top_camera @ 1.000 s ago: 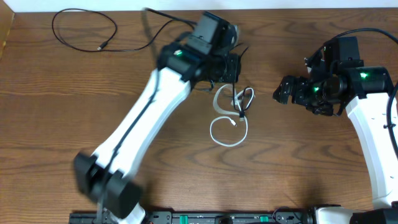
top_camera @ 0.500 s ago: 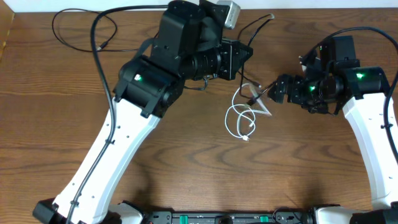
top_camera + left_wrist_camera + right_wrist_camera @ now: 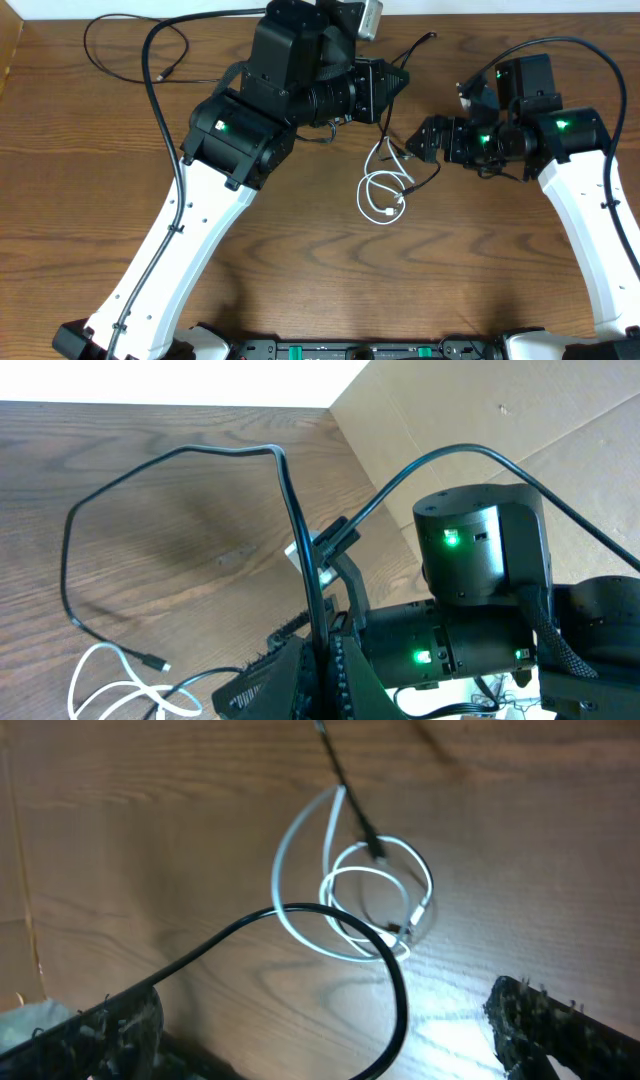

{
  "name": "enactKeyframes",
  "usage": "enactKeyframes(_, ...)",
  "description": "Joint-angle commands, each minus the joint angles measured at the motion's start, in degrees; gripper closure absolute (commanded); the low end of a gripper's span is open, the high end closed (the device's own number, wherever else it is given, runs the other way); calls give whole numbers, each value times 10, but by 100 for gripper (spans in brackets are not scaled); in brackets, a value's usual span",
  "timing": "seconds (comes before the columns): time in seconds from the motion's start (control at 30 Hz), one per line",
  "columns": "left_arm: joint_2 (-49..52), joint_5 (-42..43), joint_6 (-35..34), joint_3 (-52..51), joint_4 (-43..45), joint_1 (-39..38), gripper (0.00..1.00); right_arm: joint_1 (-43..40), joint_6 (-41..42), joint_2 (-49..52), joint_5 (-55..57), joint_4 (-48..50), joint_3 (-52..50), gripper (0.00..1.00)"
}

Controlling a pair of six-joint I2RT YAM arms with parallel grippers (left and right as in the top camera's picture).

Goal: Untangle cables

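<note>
My left gripper [image 3: 396,84] is shut on a black cable [image 3: 283,480] and holds it off the table; the cable arcs away and ends in a small plug [image 3: 153,661]. In the overhead view a bend of it sticks up toward the back [image 3: 428,38]. The white cable [image 3: 381,194] lies coiled on the table, and also shows in the right wrist view [image 3: 345,910]. My right gripper [image 3: 416,146] is open just right of the coil; a loop of black cable [image 3: 392,988] passes between its fingers [image 3: 330,1042]. A second black cable [image 3: 128,50] lies looped at the back left.
The wooden table [image 3: 480,280] carries only the cables. A cardboard wall [image 3: 480,410] stands behind the right arm. Thick black cords run along both arms [image 3: 160,110].
My left arm swung up and right with the black cable a second ago and has since held still. My right gripper moved left toward the white coil, which shifted slightly left.
</note>
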Motion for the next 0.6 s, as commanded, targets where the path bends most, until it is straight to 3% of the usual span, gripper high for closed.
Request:
enactKeyframes(0.0, -3, 9, -29, 5, 12, -1, 93, 8, 26, 4, -12, 12, -3, 1)
enactKeyframes(0.13, -3, 17, -93, 5, 49, -1, 92, 37, 26, 11, 58, 10, -7, 1)
enactKeyframes(0.33, -4, 77, -122, 5, 129, -1, 93, 73, 28, 39, 70, 44, -40, 1)
enactKeyframes(0.57, -5, 83, -153, 5, 143, -1, 93, 75, 28, 77, 109, 85, -73, 1)
